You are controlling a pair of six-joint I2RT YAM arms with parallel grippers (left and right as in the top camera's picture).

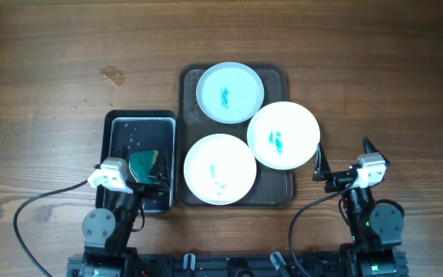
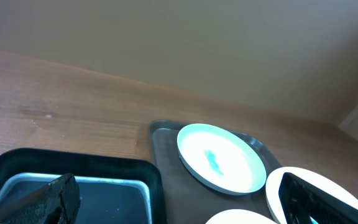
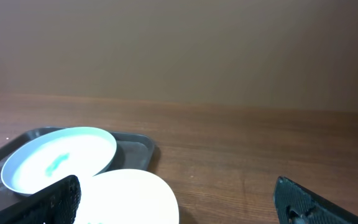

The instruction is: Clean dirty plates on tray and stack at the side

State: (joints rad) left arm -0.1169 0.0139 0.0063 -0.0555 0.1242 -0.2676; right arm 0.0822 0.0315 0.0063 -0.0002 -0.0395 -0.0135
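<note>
Three white plates with blue smears sit on the dark tray: a far plate, a right plate overhanging the tray's right rim, and a near plate. The far plate also shows in the left wrist view and the right wrist view. A teal sponge lies in a black basin left of the tray. My left gripper is open over the basin's near end. My right gripper is open and empty, right of the tray.
The black basin holds a little water with specks. Bare wooden table lies to the far left, far right and behind the tray. A small stain marks the wood at the upper left.
</note>
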